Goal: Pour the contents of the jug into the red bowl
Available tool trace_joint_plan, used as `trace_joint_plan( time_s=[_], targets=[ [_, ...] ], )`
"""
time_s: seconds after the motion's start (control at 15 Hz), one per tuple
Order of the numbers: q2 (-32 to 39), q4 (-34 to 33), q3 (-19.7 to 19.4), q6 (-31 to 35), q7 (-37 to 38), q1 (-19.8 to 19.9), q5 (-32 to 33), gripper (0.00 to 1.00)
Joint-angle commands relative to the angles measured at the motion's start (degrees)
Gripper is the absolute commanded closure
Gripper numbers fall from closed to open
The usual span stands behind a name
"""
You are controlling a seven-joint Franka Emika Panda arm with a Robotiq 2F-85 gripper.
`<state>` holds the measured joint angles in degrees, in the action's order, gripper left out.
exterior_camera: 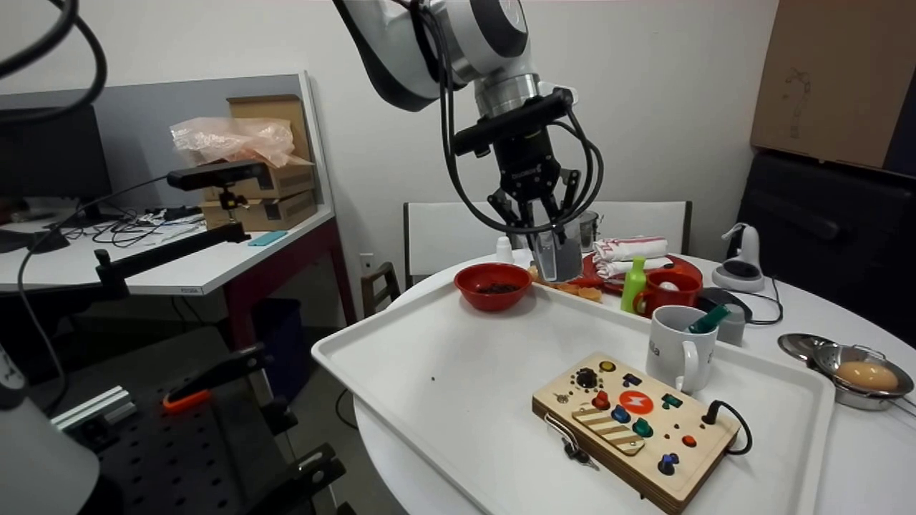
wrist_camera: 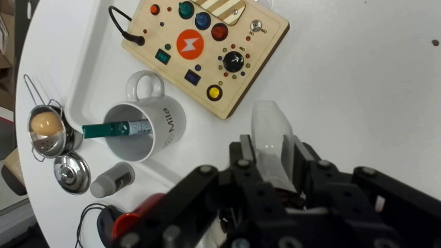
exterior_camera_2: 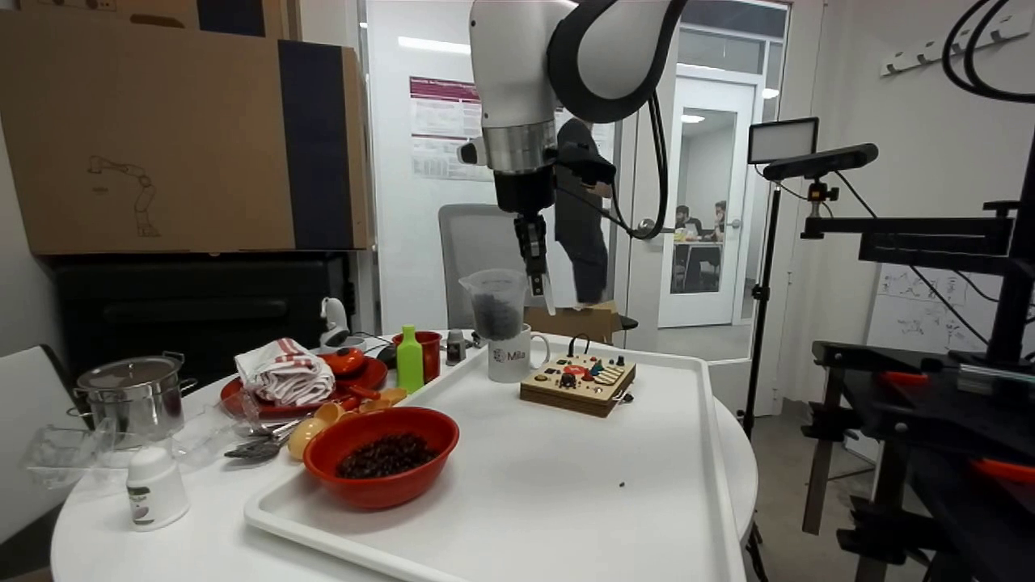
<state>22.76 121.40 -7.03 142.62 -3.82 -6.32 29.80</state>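
Note:
The jug [exterior_camera_2: 495, 299] is translucent plastic with dark bean-like pieces in its lower part. It is roughly upright in the air, and also shows in an exterior view [exterior_camera: 562, 256]. My gripper [wrist_camera: 274, 151] is shut on the jug's handle; the fingers stand on both sides of it in the wrist view. The red bowl [exterior_camera_2: 380, 490] stands on the white tray's corner with dark beans inside. It also shows in an exterior view [exterior_camera: 494, 302]. The jug is apart from the bowl and above the tray level. The bowl is out of the wrist view.
The tray [exterior_camera: 429, 436] holds a wooden button box [exterior_camera: 630, 429] and a pale mug [exterior_camera: 673, 350] with a green marker. Behind the tray edge are a green bottle [exterior_camera_2: 410, 364], red mug [exterior_camera: 676, 287], red plate with cloth [exterior_camera_2: 283, 376] and a metal pot [exterior_camera_2: 133, 396].

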Motion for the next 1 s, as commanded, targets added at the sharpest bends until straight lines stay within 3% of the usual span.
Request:
trace_joint_plan(
  time_s=[0.0,0.27,0.93],
  targets=[
    [-0.10,-0.39,0.63,-1.59,-0.97,0.46,1.80,0.93],
    [-0.19,-3.03,1.61,-11.87,-5.74,-1.28,9.17,0.93],
    [3.86,-9.39,12.25,-27.30,-10.26,-7.87,22.92,0.93]
  ],
)
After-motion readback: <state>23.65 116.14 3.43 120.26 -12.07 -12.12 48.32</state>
